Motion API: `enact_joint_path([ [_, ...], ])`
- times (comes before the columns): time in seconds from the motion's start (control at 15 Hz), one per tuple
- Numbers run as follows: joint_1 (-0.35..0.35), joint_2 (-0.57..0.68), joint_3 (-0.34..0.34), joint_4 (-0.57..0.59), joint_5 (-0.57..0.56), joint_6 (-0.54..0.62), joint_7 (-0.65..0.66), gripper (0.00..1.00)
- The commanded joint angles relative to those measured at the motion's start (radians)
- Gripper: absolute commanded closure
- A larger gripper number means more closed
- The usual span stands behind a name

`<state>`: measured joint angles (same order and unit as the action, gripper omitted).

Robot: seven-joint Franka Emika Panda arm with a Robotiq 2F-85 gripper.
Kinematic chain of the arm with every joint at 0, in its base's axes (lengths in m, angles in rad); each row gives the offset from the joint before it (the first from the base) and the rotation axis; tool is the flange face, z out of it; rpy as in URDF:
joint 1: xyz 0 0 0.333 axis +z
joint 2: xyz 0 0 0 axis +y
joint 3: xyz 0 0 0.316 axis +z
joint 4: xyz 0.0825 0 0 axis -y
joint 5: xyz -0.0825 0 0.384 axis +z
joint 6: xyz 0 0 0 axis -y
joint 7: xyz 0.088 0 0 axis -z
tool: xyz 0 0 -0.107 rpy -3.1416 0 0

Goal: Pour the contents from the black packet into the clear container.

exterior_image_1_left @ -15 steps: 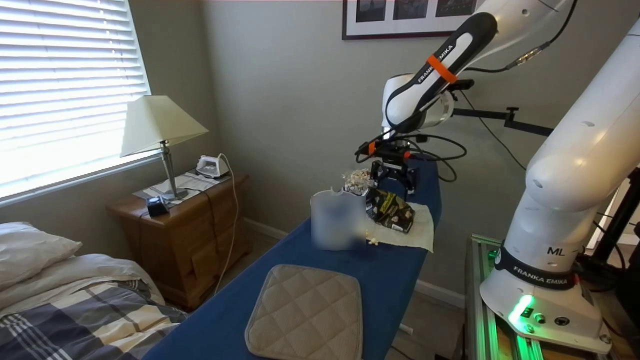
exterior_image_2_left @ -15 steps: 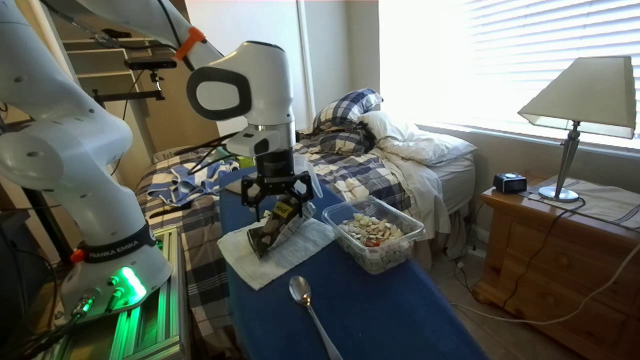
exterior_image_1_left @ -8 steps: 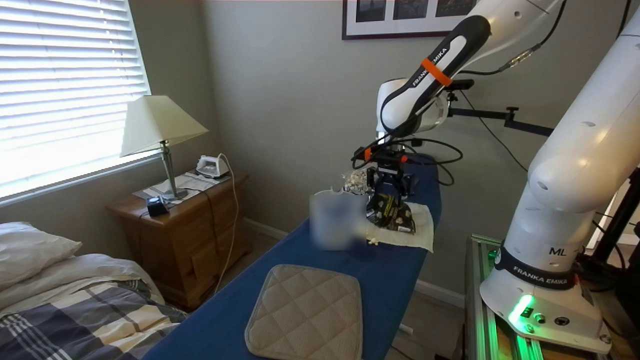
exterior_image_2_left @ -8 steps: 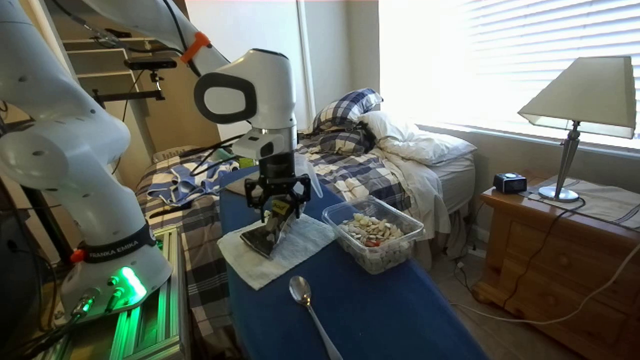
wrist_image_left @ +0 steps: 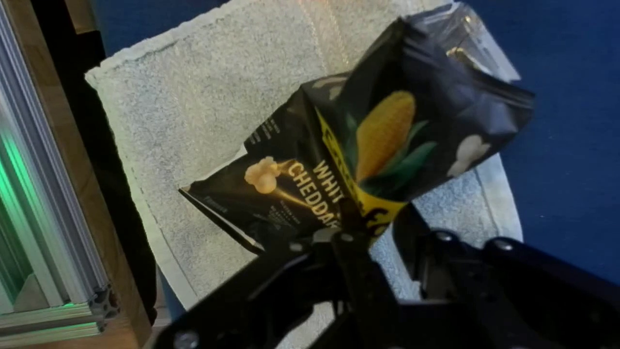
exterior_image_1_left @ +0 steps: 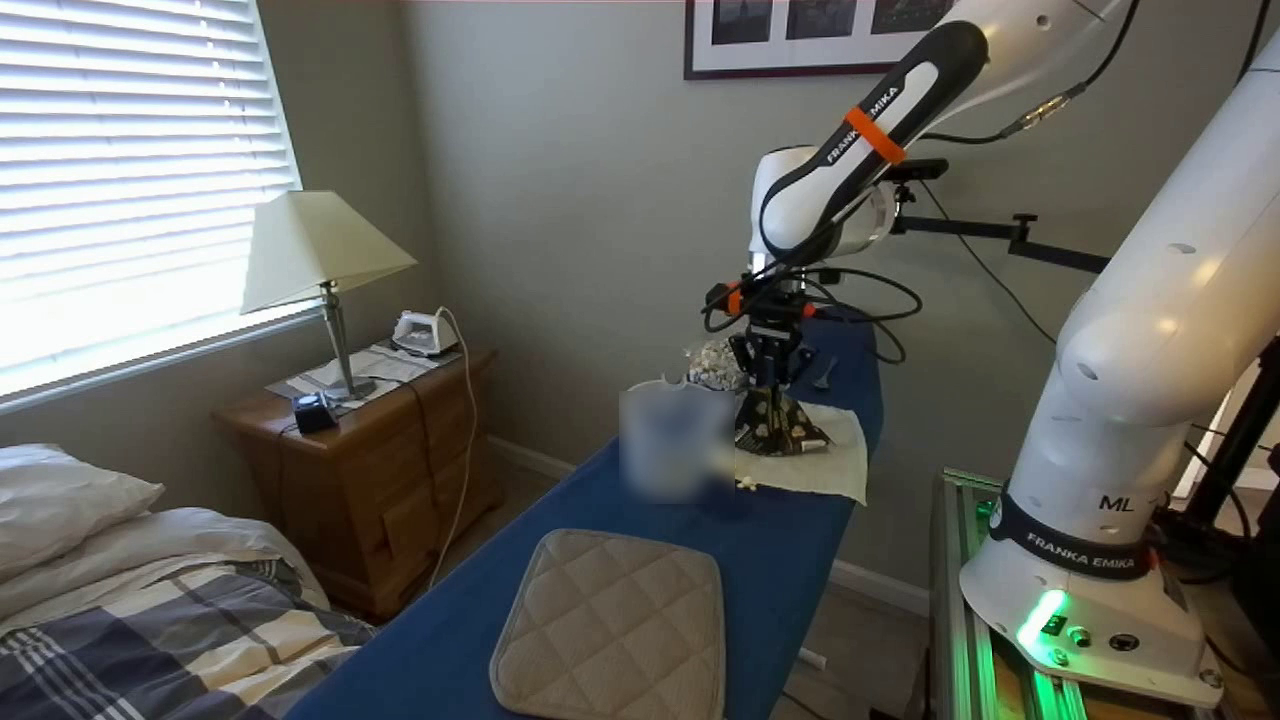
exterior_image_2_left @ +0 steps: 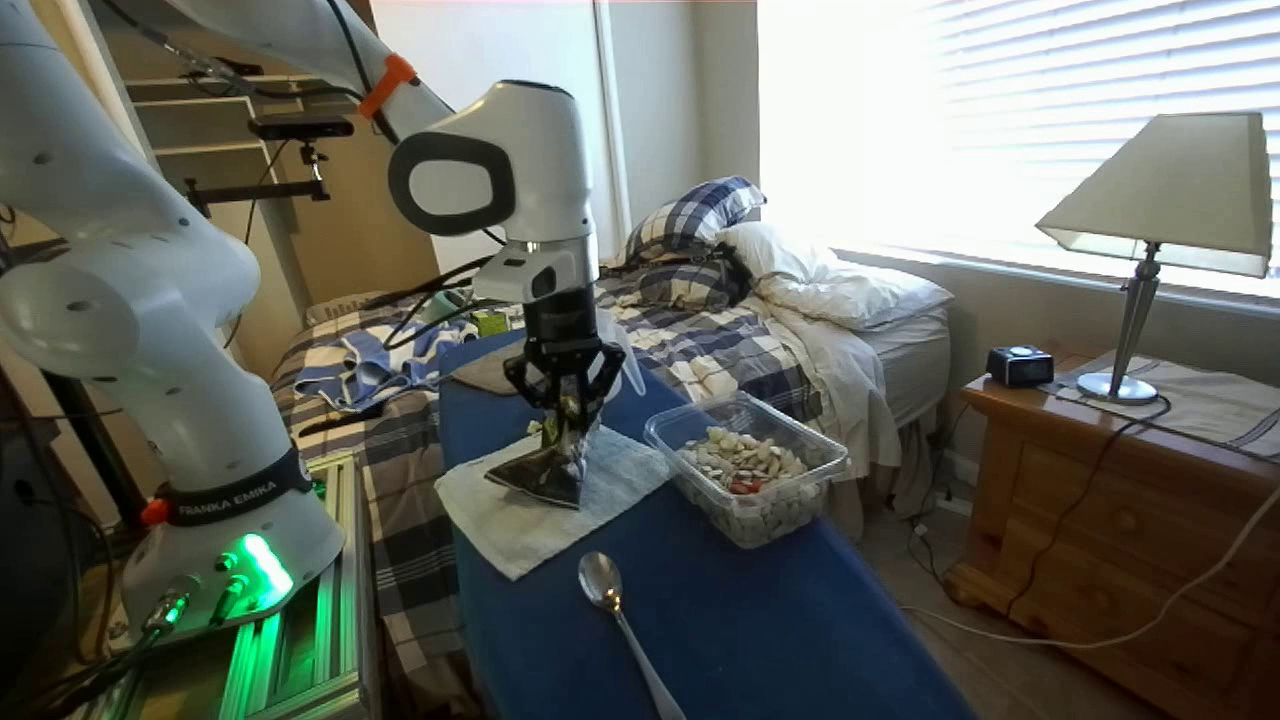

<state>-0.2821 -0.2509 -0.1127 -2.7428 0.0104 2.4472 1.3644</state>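
The black packet (exterior_image_2_left: pixel 545 478) is crumpled and pinched at its middle. My gripper (exterior_image_2_left: pixel 568 408) is shut on it from above. Below the fingers the packet flares out over the white cloth; whether its lower end touches the cloth I cannot tell. In the wrist view the packet (wrist_image_left: pixel 290 184) shows yellow lettering and a corn picture, and its crinkled, silvery end points to the upper right. The clear container (exterior_image_1_left: pixel 672 445) stands beside the cloth, blurred in an exterior view. Behind the gripper in an exterior view, only part of the clear container (exterior_image_2_left: pixel 625 352) shows.
All this sits on a narrow blue ironing board (exterior_image_2_left: pixel 760 620). A clear box (exterior_image_2_left: pixel 745 475) of pale pieces stands close to the white cloth (exterior_image_2_left: pixel 625 465). A spoon (exterior_image_2_left: pixel 602 580) lies near the cloth. Towards the board's near end lies a grey quilted pad (exterior_image_1_left: pixel 610 620).
My gripper came down over the packet, its jaws closed on it, and it has risen slightly. The packet went from lying slanted to bunched and more upright between the fingers.
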Motion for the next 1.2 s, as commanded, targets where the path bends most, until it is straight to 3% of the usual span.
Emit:
enact_joint_path([
  [0.0,0.0,-0.002,-0.006,0.001,0.001,-0.003,-0.029,1.0],
  [0.27,0.009,-0.016,-0.012,0.0,0.016,-0.042,-0.083,1.0],
  [0.53,0.029,-0.056,-0.002,0.051,0.008,-0.151,-0.187,1.0],
  [0.73,0.043,-0.079,0.005,0.114,-0.013,-0.236,-0.294,1.0],
  [1.13,0.053,-0.083,0.013,0.252,-0.035,-0.293,-0.514,1.0],
])
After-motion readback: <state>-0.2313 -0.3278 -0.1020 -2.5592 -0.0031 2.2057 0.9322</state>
